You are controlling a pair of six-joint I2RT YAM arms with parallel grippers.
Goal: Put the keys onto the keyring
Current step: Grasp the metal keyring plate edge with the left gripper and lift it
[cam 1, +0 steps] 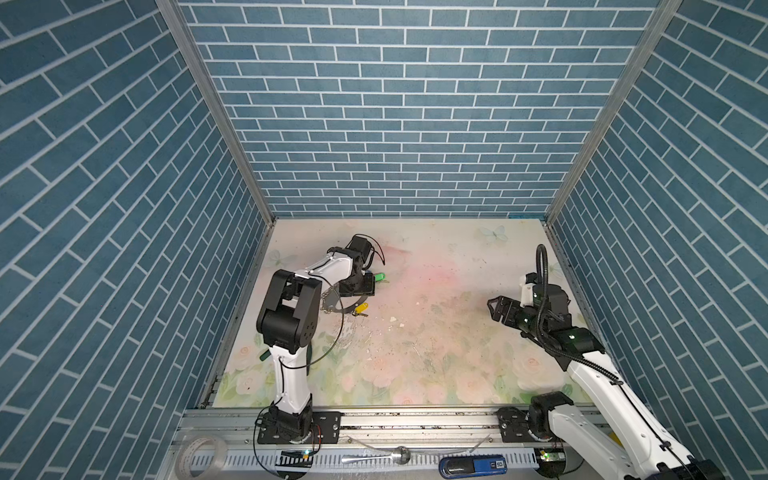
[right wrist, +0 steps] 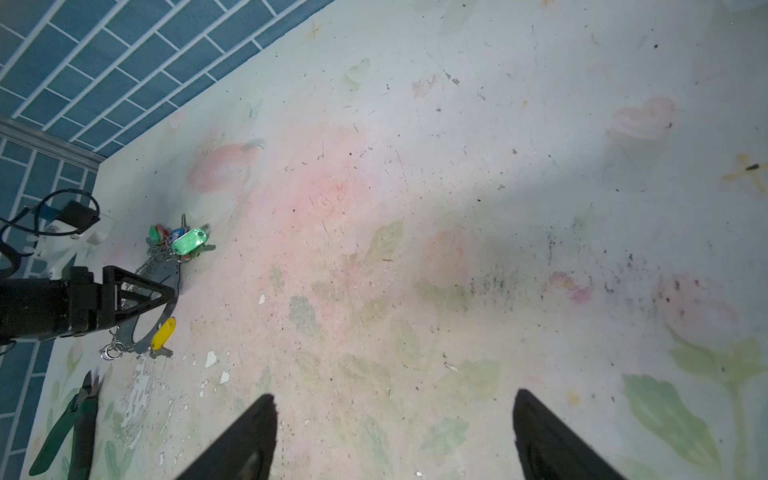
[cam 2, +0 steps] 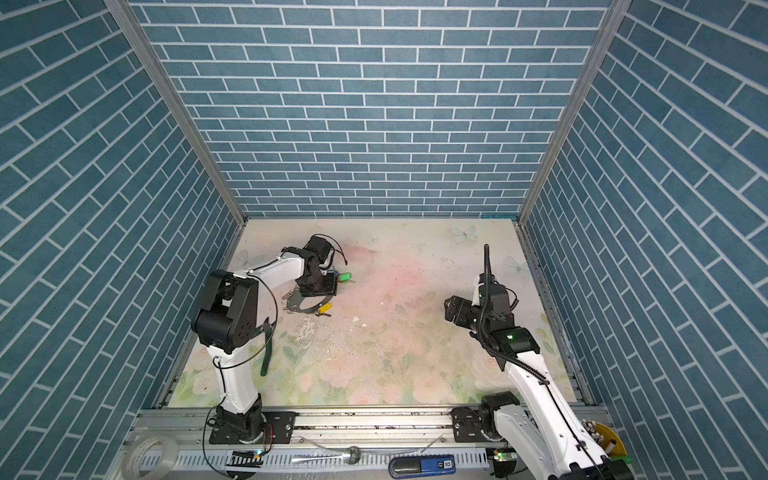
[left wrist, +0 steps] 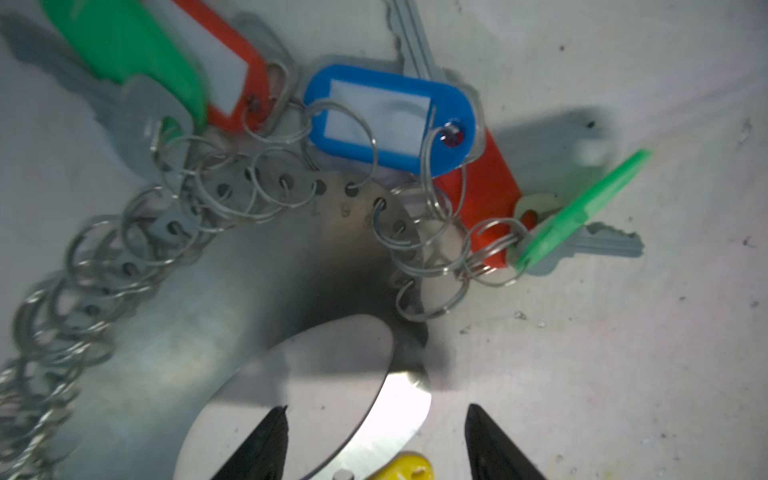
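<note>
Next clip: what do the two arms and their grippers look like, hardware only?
The left arm and right arm have white shells and black joints. The left gripper and right gripper are black, with pointed fingers of open triangular framing. A thin black cable loops along the left arm; the right carries a ribbed black hose and a green light.

- We find the keyring (cam 1: 338, 309) lying on the table (cam 1: 436, 332), at its left and toward the back, directly under the left gripper (left wrist: 376, 419).
- The keys (cam 1: 379, 276) bunch at the ring's far edge; one lone key (cam 1: 360, 308) lies at its near right edge.
- Pliers (right wrist: 70, 424) lie nearer us, by the table's left edge.
- The right gripper (cam 1: 492, 309) hangs well apart, over the table's right side.
- On the front rail (cam 1: 415, 419) we see a tape roll (cam 1: 219, 451) at left and a spoon (cam 1: 401, 455) at the middle.
</note>
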